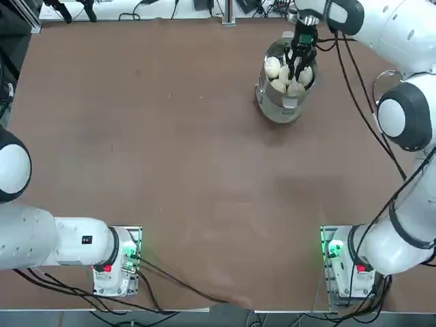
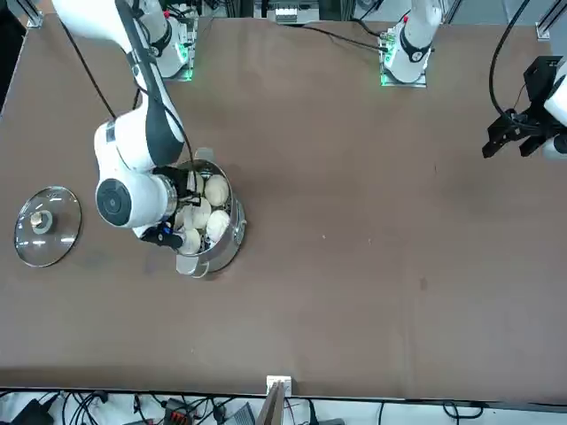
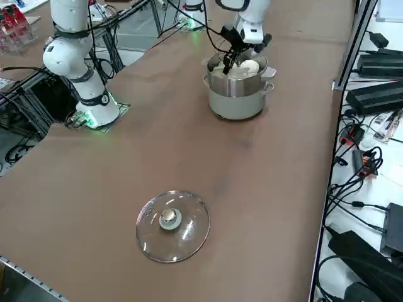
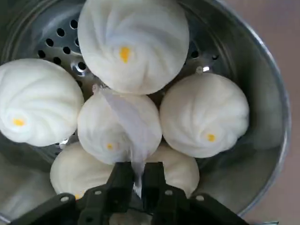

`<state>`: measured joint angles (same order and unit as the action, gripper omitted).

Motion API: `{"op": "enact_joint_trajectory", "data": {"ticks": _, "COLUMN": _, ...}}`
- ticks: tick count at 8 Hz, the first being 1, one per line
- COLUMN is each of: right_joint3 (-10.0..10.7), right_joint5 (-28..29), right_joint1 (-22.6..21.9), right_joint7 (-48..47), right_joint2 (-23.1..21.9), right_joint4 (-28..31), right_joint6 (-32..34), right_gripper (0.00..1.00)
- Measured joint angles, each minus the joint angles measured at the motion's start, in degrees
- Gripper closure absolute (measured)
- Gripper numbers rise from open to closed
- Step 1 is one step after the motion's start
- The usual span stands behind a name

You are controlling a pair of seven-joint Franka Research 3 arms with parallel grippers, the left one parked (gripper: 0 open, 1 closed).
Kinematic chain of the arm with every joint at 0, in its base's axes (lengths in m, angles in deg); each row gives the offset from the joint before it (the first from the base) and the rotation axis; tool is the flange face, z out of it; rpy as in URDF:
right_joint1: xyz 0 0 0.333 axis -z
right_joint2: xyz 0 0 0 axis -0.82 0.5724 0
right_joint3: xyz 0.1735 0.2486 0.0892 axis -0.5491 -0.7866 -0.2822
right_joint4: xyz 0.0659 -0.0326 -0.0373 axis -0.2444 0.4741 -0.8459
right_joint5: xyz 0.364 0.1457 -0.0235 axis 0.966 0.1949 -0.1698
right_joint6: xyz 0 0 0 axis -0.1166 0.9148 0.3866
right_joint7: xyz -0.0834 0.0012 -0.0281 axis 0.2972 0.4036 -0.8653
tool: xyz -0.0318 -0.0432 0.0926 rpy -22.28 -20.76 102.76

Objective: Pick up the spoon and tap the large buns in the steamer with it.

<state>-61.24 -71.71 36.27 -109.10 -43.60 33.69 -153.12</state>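
Observation:
In the right wrist view my right gripper (image 4: pixel 137 176) is shut on the handle of the white spoon (image 4: pixel 124 117). The spoon's bowl reaches out over the middle bun, and its tip ends near the edge of the bun beyond; whether it touches I cannot tell. Several large buns (image 4: pixel 133 42) with yellow dots fill the steamer (image 4: pixel 262 84), packed against each other. From overhead, the gripper (image 1: pixel 298 65) hangs inside the steamer (image 1: pixel 283 105) near the far edge of the table, above the buns (image 1: pixel 274 68). The front view shows the arm covering part of the steamer (image 2: pixel 221 252).
A round glass lid (image 3: pixel 173 225) with a knob lies flat on the table well away from the steamer (image 3: pixel 236 100), seen also as the lid (image 2: pixel 46 226) in the front view. Cables and power bricks lie beyond the table's edge.

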Motion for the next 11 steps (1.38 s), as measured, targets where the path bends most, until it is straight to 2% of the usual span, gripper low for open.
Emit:
{"op": "enact_joint_trajectory", "data": {"ticks": 1, "right_joint3": 0.0, "right_joint5": 0.1, "right_joint1": 0.0, "right_joint7": 0.0, "right_joint2": 0.2, "right_joint4": -0.2, "right_joint6": -0.1, "right_gripper": 0.91}}
{"op": "enact_joint_trajectory", "data": {"ticks": 7, "right_joint3": 0.5, "right_joint5": 0.8, "right_joint1": 0.8, "right_joint7": 0.0, "right_joint2": -0.5, "right_joint4": -3.3, "right_joint6": 2.6, "right_gripper": 0.91}}
{"op": "enact_joint_trajectory", "data": {"ticks": 9, "right_joint3": 0.7, "right_joint5": 1.2, "right_joint1": 2.9, "right_joint7": 0.1, "right_joint2": -0.9, "right_joint4": -5.7, "right_joint6": 6.1, "right_gripper": 0.91}}
{"op": "enact_joint_trajectory", "data": {"ticks": 11, "right_joint3": 0.9, "right_joint5": 3.7, "right_joint1": 7.1, "right_joint7": 2.6, "right_joint2": -1.4, "right_joint4": -8.9, "right_joint6": 10.4, "right_gripper": 0.91}}
